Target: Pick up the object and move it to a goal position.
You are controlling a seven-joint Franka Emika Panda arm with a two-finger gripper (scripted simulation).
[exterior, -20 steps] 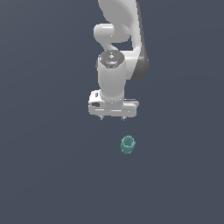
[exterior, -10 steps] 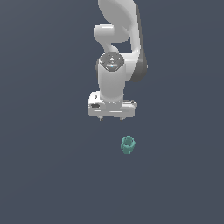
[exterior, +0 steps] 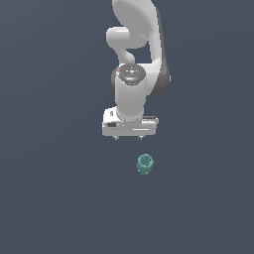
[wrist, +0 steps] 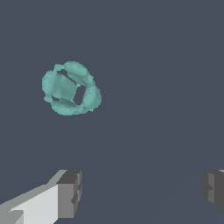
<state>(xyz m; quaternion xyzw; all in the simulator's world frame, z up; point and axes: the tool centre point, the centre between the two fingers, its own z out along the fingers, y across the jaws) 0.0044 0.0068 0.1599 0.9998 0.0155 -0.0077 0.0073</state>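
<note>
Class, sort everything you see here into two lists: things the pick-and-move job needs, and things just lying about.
Needed for the job:
- teal piece
- tool, open, with nothing between its fingers

Just lying about:
- nothing else shows; only the plain dark floor

A plain, flat dark slate-grey ground point(exterior: 54, 198) across both views.

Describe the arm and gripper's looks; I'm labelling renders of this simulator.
The arm is glossy white with rounded links, dark grey on one side and a shiny silver-grey joint cap. The gripper has a white boxy body; its fingers end in dark grey blocky pads. No cables show.
</note>
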